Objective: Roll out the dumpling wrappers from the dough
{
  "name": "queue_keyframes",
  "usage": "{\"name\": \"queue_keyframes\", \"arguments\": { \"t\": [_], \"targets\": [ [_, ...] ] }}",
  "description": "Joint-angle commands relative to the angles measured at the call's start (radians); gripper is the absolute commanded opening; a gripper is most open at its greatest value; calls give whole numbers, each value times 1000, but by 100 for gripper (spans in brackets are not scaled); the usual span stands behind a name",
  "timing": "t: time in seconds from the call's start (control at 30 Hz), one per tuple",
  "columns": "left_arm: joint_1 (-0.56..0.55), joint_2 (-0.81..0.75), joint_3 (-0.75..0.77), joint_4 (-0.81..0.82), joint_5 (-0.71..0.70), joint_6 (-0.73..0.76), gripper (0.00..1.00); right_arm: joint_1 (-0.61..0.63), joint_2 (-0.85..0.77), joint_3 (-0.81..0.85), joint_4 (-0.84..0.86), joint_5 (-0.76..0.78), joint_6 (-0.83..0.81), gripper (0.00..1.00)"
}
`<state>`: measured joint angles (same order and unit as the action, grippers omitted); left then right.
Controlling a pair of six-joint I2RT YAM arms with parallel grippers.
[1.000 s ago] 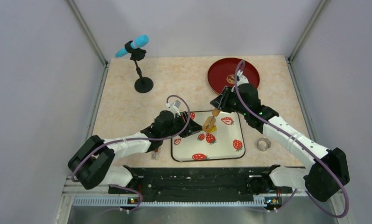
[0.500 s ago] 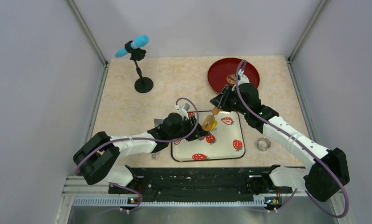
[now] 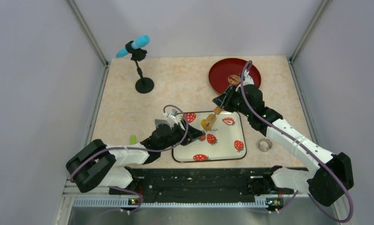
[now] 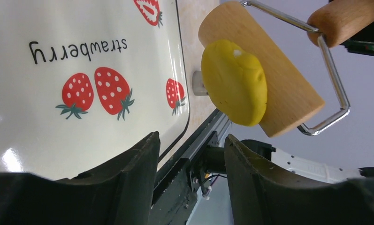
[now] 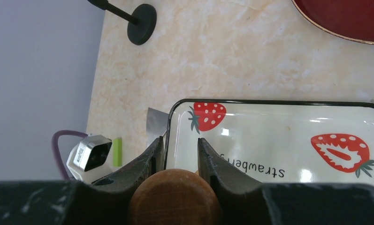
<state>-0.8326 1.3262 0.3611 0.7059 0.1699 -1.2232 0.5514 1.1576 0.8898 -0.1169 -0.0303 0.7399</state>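
1st editor: 2 arms, 1 strawberry-print tray [image 3: 222, 146]. Where is the dough [image 4: 234, 89]?

2nd editor: It is a flattened yellow patch stuck to the wooden roller [image 4: 288, 93], which hangs tilted above the tray's 12 o'clock half, lifted off it.

1st editor: Who holds what?

2nd editor: The right gripper [image 5: 180, 146] is clamped on the roller's wooden handle. The left gripper [image 4: 190, 138], at the tray's 9 o'clock side, stands parted with nothing between its fingers. A red plate [image 3: 234, 75] sits at 1 o'clock, a metal ring [image 3: 265, 144] at 3.
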Motion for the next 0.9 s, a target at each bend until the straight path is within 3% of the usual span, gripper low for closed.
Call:
{"name": "queue_keyframes", "arguments": {
  "t": [0.0,0.33,0.53,0.73,0.87],
  "targets": [
    [15,-43,-71,273,-60,-72,60,-9,-46,7,92,-2,35,0],
    [105,84,-90,576,23,-214,64,-10,-53,0,108,-36,21,0],
    [107,140,6,481,120,-203,56,-9,-67,-10,142,-34,24,0],
    [109,166,5,486,106,-216,46,-10,-76,-5,153,-32,29,0],
    [107,186,14,480,119,-225,45,-10,-87,-10,165,-23,32,0]
  ]
}}
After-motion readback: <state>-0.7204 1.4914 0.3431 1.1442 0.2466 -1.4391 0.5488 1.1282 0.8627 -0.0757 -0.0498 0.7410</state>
